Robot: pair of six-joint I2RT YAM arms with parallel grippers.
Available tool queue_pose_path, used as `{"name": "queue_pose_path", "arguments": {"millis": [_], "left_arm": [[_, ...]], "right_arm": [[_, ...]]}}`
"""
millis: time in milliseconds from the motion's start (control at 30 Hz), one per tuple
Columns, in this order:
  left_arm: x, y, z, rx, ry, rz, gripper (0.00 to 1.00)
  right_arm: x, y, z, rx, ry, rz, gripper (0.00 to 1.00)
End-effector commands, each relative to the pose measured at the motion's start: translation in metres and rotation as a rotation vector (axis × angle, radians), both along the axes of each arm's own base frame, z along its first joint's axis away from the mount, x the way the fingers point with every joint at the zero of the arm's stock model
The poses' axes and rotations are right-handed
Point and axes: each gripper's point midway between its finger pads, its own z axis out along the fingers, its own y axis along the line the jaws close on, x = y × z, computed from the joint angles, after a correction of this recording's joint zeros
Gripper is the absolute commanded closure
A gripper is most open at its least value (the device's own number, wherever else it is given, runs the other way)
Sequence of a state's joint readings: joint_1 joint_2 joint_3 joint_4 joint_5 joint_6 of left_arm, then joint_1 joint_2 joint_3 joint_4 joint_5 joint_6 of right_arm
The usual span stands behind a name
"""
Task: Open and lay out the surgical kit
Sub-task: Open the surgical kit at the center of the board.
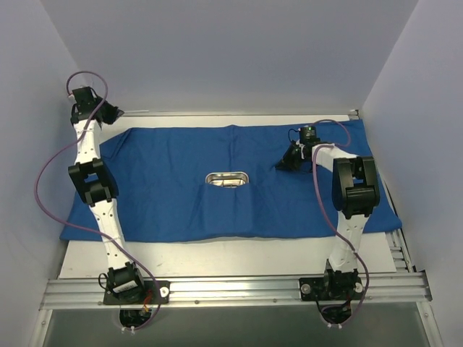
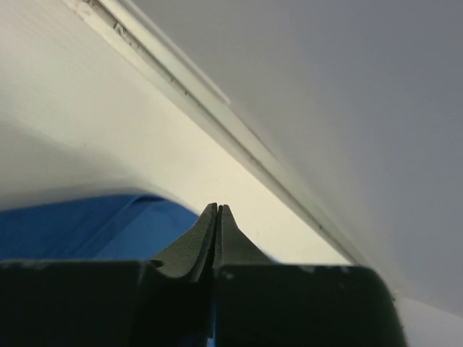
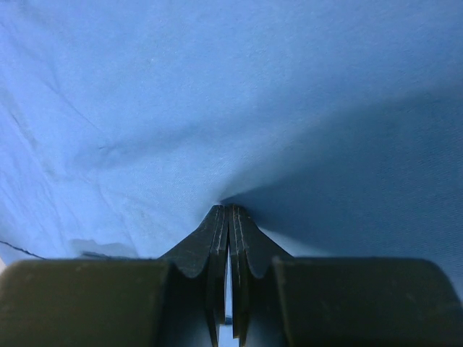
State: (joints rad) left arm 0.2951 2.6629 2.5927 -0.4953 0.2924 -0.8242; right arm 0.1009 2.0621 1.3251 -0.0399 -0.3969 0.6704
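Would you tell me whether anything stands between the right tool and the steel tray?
Nothing visible does; only bare blue cloth lies between the right tool and the steel tray at the cloth's centre.

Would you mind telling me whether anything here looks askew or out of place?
The cloth lies skewed and wrinkled, its near edge wavy, and it puckers where the right gripper pinches it. The tray sits upright mid-cloth.

steel tray (image 1: 226, 178) alone mid-bench, blue cloth (image 1: 159, 195) still folded over its near part, left hand (image 1: 114, 113) tucked by back-left wall corner, right hand (image 1: 283, 165) low on cloth far right
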Motion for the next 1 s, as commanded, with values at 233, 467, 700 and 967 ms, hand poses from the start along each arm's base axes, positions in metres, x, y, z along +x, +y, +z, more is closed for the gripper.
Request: {"name": "queue_pose_path", "arguments": {"millis": [233,467,700,967], "left_arm": [[-0.076,-0.010,-0.051,0.244,0.398,-0.066,0.98],[-0.065,0.008,-0.060,0.439,0.415,-0.063,0.98],[-0.055,0.022,-0.076,0.557,0.410,-0.099,0.98],[-0.041,0.040,-0.065,0.661,0.361,-0.084,0.98]], "right_arm": [[-0.060,-0.003,-0.051,-0.077,0.195,0.012,1.00],[-0.066,-0.009,-0.046,-0.098,0.197,0.011,1.00],[-0.072,-0.015,-0.047,-0.108,0.207,-0.006,1.00],[-0.072,-0.011,-0.054,-0.103,0.209,-0.014,1.00]]}}
